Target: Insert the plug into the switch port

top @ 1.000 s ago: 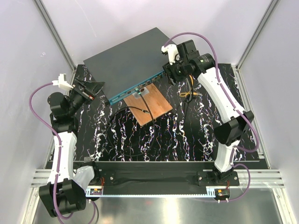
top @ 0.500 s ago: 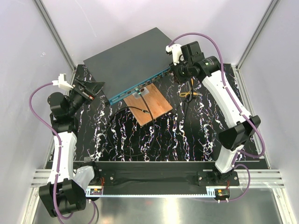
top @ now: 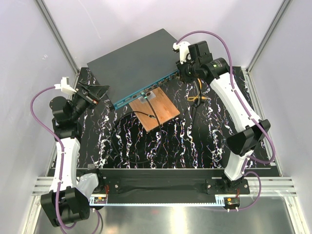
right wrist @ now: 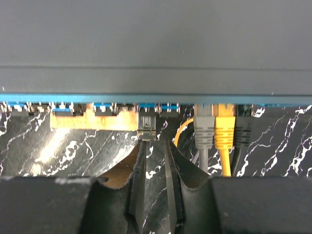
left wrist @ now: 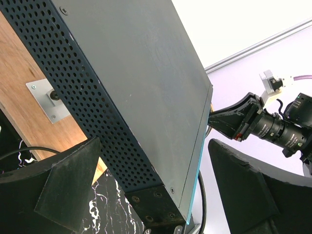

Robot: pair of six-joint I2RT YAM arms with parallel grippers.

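Right gripper (top: pixel 182 73) has nudged up toward the right end of the switch (top: pixel 134 63) since a second ago, elbow shifted too. Left gripper (top: pixel 97 90) same spot.

Right wrist view: jaws drawn close, only a narrow slit between the fingers (right wrist: pixel 139 165). Plug (right wrist: pixel 146 127), clear, sits straight ahead of the jaws, just off the left fingertip, its front end in a port on the teal face. Can't tell if the jaws pinch it or its cable. Switch fills the view beyond the jaws. Grey, yellow and black plugs (right wrist: pixel 223 127) are seated in ports right of the jaws. Board (right wrist: pixel 92 120) edge shows left of the jaws.

Left jaws spread wide. The switch's near corner sits between them, touching neither finger, perforated side toward the left finger (left wrist: pixel 68 180).
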